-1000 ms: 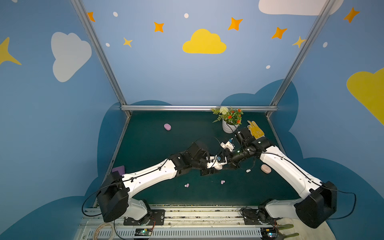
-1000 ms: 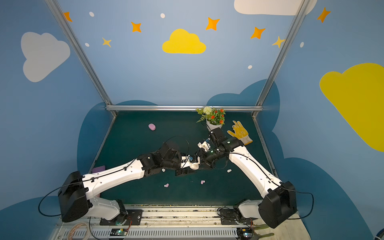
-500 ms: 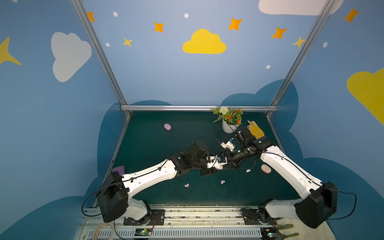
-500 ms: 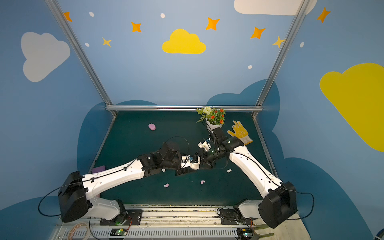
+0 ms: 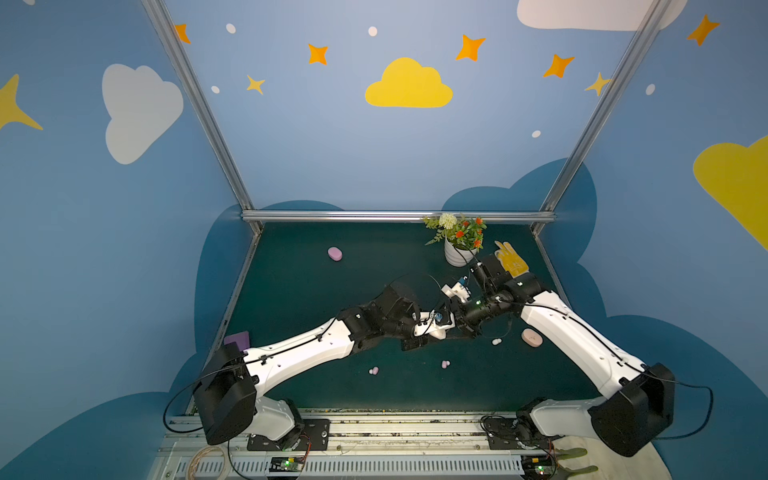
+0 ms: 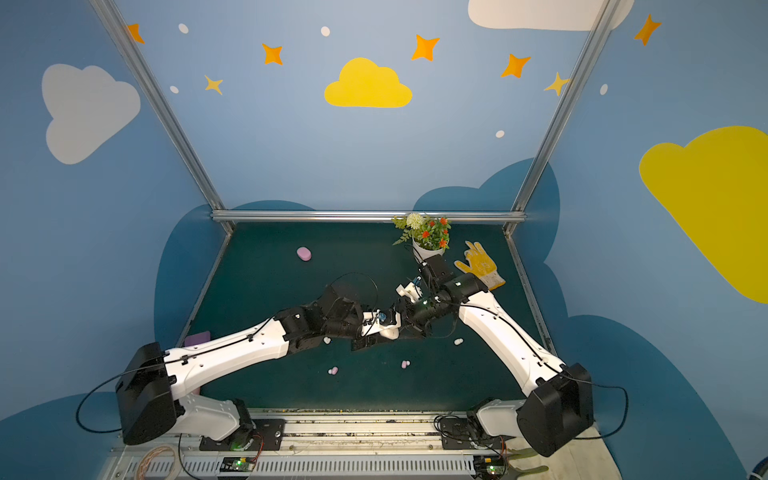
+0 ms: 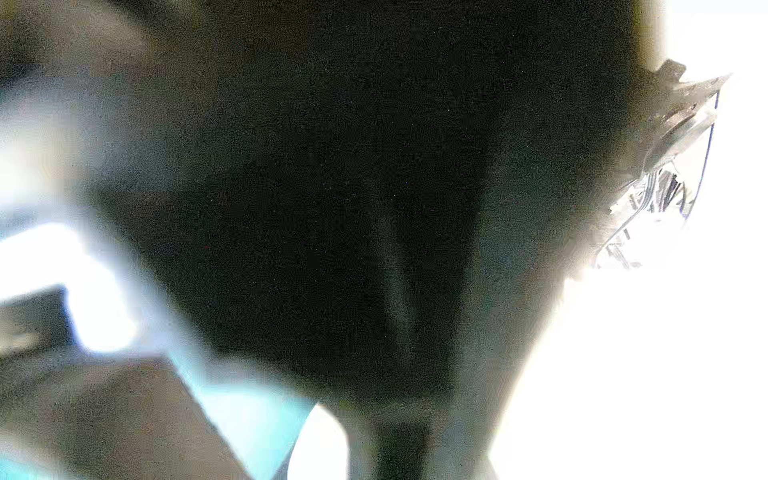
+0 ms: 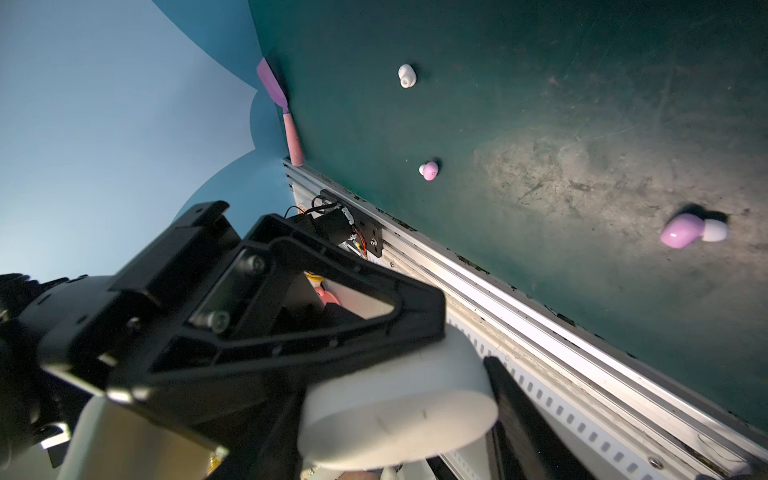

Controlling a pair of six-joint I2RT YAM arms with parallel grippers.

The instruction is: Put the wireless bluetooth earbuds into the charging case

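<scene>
Item: white charging case (image 8: 395, 399), clamped by your right gripper (image 8: 397, 419), raised off the mat (image 5: 316, 299), presumably for loading. Left gripper (image 5: 428, 332): meets it there; grip unreadable, view blocked. Earbuds (image 8: 681, 235): lilac and white, loose on mat, awaiting you.

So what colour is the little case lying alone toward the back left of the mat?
The case is lilac, a pale pinkish purple; it shows best in a top view.

Blue walls (image 5: 374, 166) with painted clouds (image 5: 409, 85) and stars (image 5: 318, 54); dark green tabletop (image 5: 299, 291).
</scene>
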